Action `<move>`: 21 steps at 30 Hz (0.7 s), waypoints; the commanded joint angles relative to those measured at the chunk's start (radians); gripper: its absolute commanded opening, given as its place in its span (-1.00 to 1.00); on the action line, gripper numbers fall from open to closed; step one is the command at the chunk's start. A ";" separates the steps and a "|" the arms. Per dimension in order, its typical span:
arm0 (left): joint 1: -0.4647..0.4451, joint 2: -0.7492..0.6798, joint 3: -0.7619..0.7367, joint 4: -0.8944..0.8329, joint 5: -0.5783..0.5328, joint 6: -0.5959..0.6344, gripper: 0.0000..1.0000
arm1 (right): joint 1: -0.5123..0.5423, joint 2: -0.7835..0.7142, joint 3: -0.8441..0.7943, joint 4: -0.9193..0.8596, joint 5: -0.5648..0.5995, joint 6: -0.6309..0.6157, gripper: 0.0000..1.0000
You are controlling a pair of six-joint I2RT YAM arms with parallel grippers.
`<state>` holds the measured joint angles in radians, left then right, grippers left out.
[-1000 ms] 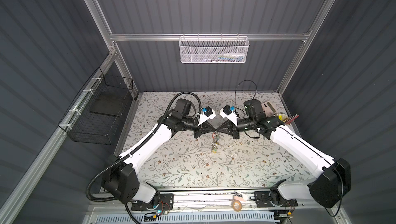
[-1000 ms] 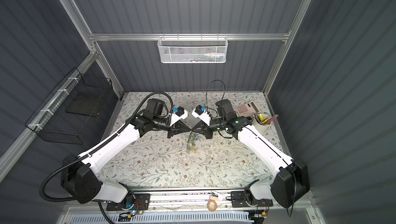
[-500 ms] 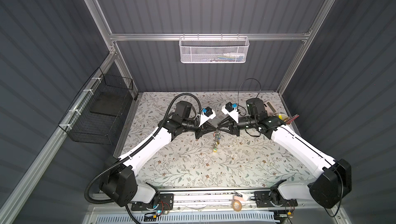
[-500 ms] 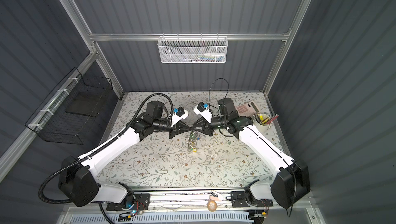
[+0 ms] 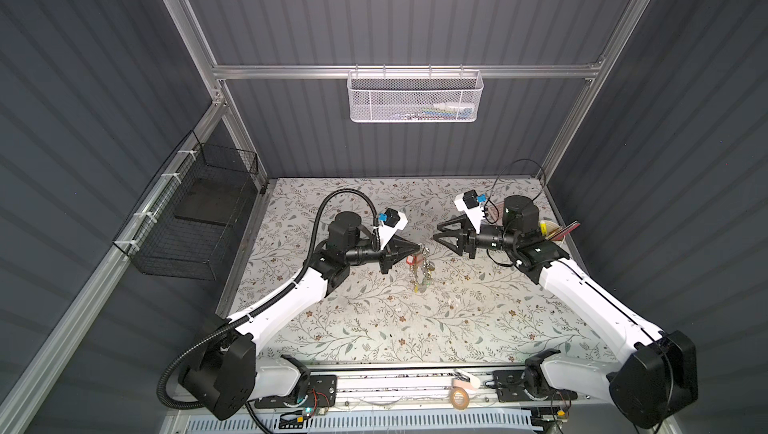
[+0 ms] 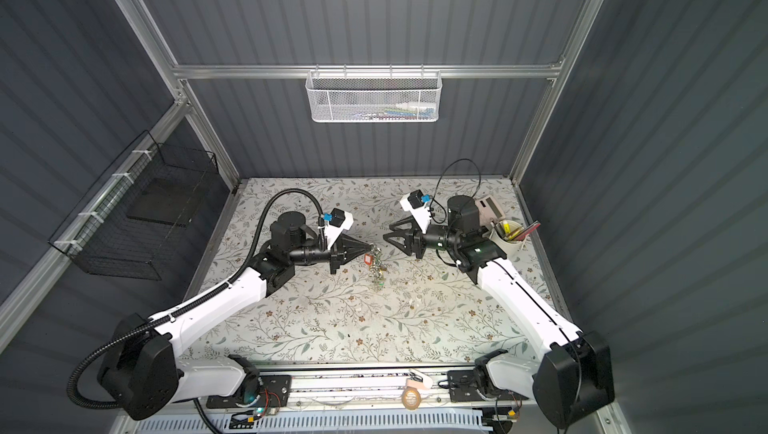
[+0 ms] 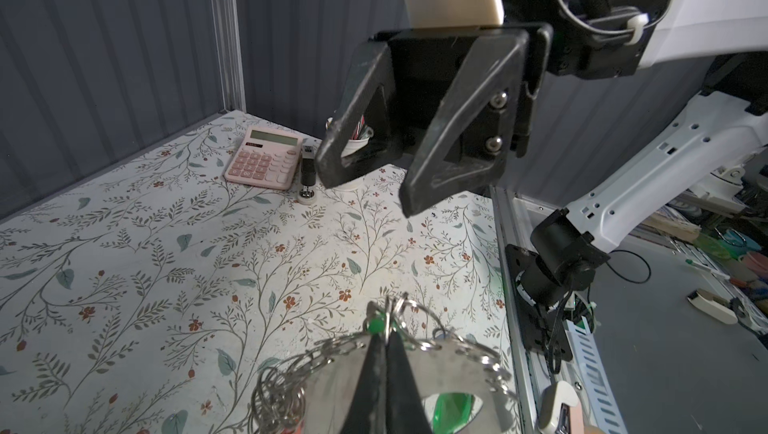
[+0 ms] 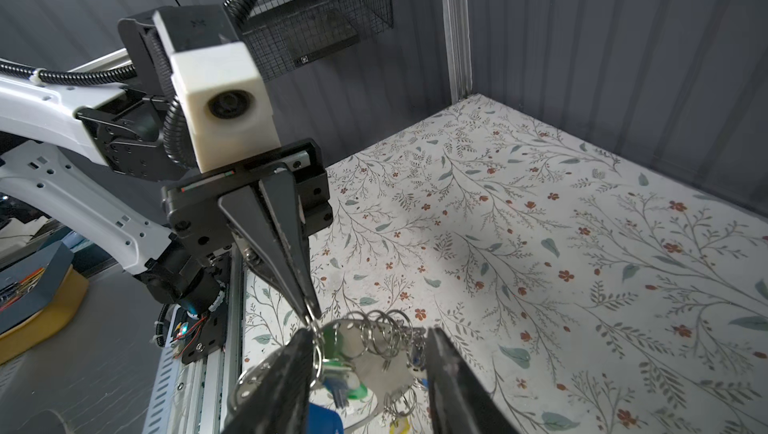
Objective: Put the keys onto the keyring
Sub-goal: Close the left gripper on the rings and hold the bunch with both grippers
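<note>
**A:** Where are the keys?

**B:** The keys (image 8: pixel 334 338), with their green tag, sit in the bunch of silver rings on the keyring (image 5: pixel 422 266); the tag shows just below the tips of the left pincer (image 5: pixel 417 248); whether their small ring is threaded on the big loop I cannot tell.

**A:** And the keyring itself?

**B:** It hangs from the left pincer over the middle of the bench (image 5: pixel 374 328); a red tag (image 5: pixel 411 261) lies near its top, and a blue tag (image 8: pixel 326 419) and a yellow tag (image 8: pixel 399 425) lower down; whether its lower end touches the bench I cannot tell.

**A:** How do the pincers stand?

**B:** The left pincer is pressed together, pinching a ring at the top of the keyring; which ring it is I cannot tell. The right pincer (image 5: pixel 436 232) is spread and empty; it faces the left one; in both top views its tips are just beside the bunch and apart from it.

**A:** What lies around them?

**B:** Behind the right arm, by the far right corner, a pink calculator (image 7: pixel 266 162), a black stapler (image 7: pixel 307 170) beside it, and a white cup (image 6: pixel 509 241) of pens; on the back wall a white mesh basket (image 5: pixel 415 97); on the left wall a black wire basket (image 5: pixel 195 220).
</note>
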<state>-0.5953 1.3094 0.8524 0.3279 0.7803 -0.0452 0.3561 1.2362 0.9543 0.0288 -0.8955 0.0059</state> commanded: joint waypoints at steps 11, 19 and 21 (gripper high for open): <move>-0.035 -0.045 -0.131 0.498 -0.137 -0.250 -1.00 | 0.037 0.088 0.039 0.122 -0.125 0.075 -0.05; -0.063 -0.006 -0.176 0.654 -0.206 -0.331 -1.00 | 0.046 0.100 0.032 0.161 -0.148 0.108 -0.11; -0.062 -0.001 -0.184 0.680 -0.210 -0.345 -1.00 | 0.040 0.086 0.028 0.145 -0.121 0.102 -0.11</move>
<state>-0.6548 1.2991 0.6777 0.8715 0.6113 -0.3424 0.3954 1.3315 0.9630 0.1646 -1.0138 0.0986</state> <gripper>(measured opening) 0.046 0.448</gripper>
